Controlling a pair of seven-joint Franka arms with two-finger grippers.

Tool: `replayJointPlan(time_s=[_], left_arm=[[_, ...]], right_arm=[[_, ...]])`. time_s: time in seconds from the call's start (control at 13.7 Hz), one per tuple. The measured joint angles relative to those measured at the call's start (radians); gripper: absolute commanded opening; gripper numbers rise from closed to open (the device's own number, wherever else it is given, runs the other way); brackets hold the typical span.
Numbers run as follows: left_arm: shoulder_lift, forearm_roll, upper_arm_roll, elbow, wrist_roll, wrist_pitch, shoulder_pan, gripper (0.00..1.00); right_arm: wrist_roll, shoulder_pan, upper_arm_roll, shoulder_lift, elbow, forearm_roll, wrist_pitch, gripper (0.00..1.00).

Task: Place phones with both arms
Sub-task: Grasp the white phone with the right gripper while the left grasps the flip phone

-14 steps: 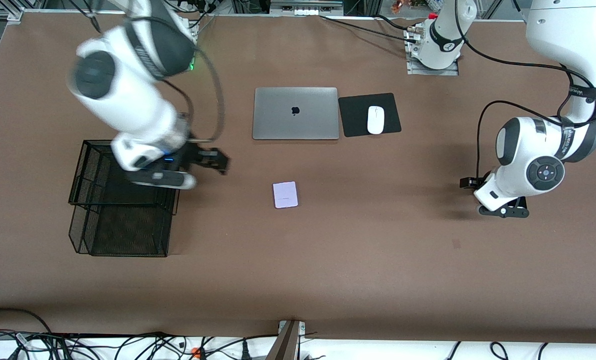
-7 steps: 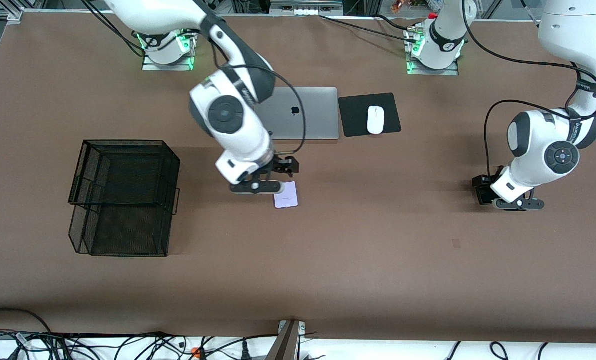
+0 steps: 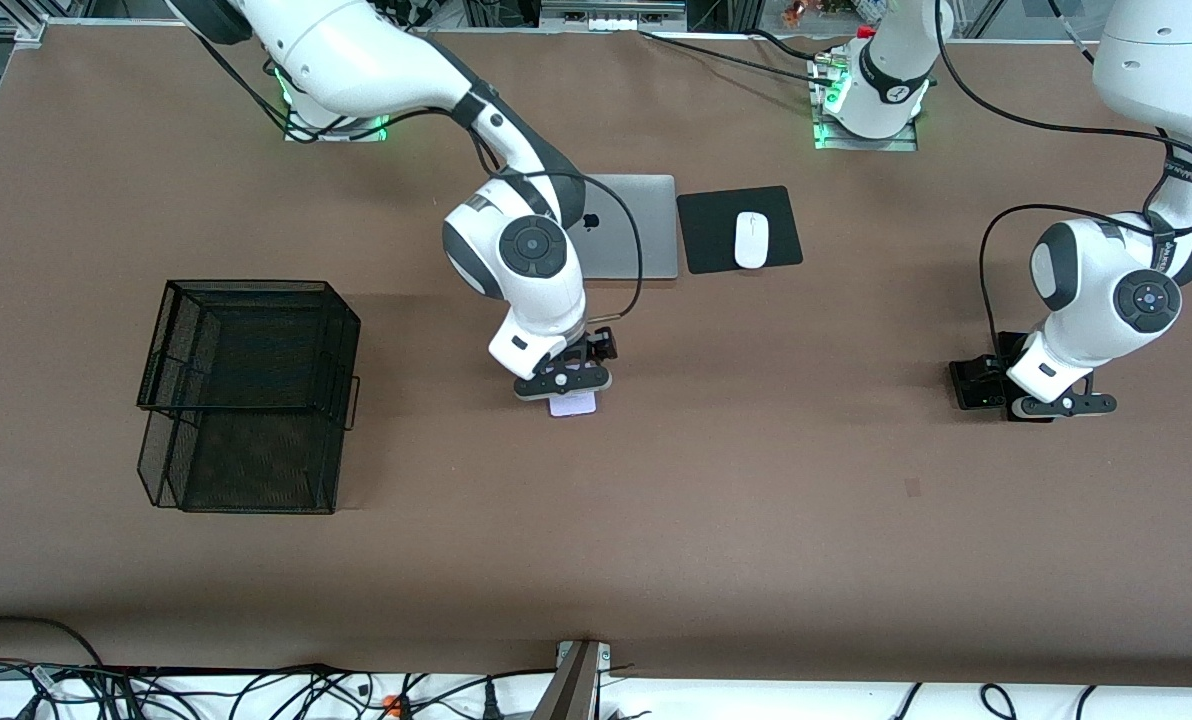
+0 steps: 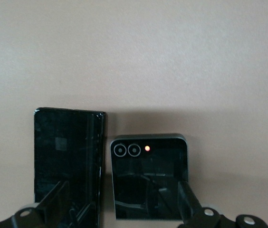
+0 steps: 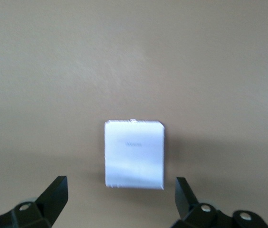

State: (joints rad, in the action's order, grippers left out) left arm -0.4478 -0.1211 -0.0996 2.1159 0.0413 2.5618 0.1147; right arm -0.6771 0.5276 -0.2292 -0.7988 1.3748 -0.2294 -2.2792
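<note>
Over the pale lavender-white phone (image 5: 134, 154) at mid-table we hold our right gripper (image 5: 119, 202), fingers spread wide. Toward the left arm's end, our left gripper (image 4: 119, 204) hovers wide open over the small black phone (image 4: 148, 178) beside the long black slab (image 4: 67, 161).

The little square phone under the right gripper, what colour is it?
Pale lavender-white: the small squarish phone shows best in the right wrist view.

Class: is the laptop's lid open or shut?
Shut. The laptop lies flat on the table, logo up, with no screen or keyboard showing; the right arm covers part.
</note>
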Motion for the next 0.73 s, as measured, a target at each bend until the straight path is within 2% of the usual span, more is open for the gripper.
replayJointPlan(time_s=[0.44,0.73], left_arm=[[-0.027,0.003,0.044,0.028,-0.094,0.071,0.000,1.00],[-0.031,0.003,0.044,0.031,-0.096,0.085,0.004,1.00]], right_arm=[[0.001,0.001,0.005,-0.075,0.001,-0.097,-0.067,1.00],[0.001,0.001,0.005,-0.088,0.001,-0.110,-0.094,1.00]])
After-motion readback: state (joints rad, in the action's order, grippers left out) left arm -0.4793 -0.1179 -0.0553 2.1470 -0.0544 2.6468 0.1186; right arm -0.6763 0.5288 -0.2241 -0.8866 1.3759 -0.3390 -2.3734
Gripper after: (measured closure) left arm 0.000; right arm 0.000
